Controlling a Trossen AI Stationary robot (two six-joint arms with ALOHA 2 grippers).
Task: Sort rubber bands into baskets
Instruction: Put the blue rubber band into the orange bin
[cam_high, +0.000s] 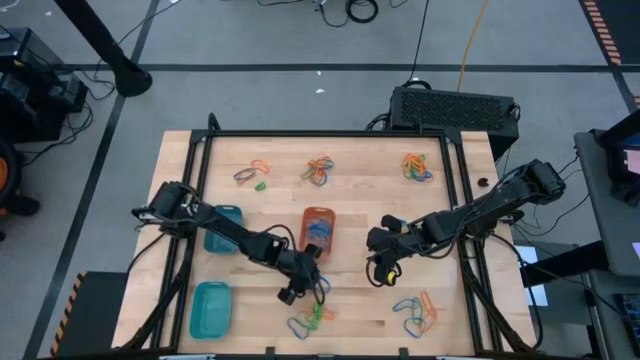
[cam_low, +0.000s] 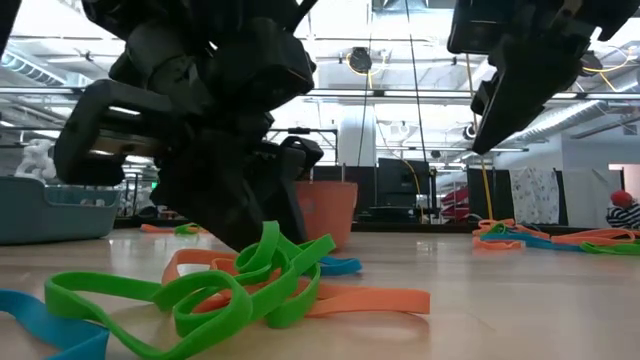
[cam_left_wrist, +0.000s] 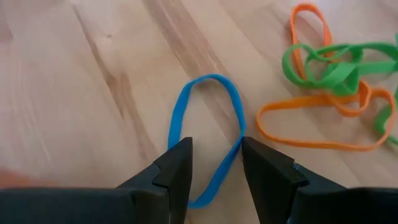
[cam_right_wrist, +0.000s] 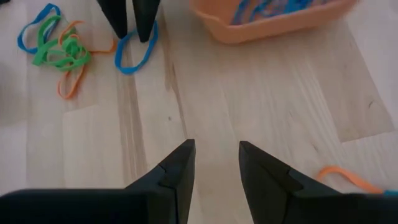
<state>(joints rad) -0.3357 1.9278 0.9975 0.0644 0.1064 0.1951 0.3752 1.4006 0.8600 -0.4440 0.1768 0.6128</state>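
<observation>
A blue rubber band (cam_left_wrist: 205, 124) lies flat on the wood, near the front edge. My left gripper (cam_left_wrist: 216, 146) is open and slants down over the band's near end, one strand running up between its fingers. Right beside it is a tangle of green and orange bands (cam_left_wrist: 336, 68). The orange basket (cam_high: 318, 228), with bands inside, stands at the table's middle. A teal basket (cam_high: 210, 308) stands at the near left and a blue-teal one (cam_high: 225, 228) behind it. My right gripper (cam_high: 383, 272) hangs open above bare wood, right of the orange basket. My left gripper comes at the blue band from above, slanting down. One strand of the band's near end (cam_left_wrist: 231, 155) lies between its open fingers, along the inner side of one fingertip (cam_left_wrist: 252, 149). Whether that fingertip touches the band I cannot tell. The band lies flat on the table.
More band piles lie along the far side (cam_high: 255, 172), (cam_high: 320, 170), (cam_high: 415, 167) and at the near right (cam_high: 418, 312). A black frame rail (cam_high: 330, 133) runs round the tabletop. Bare wood lies between the orange basket and my right gripper.
</observation>
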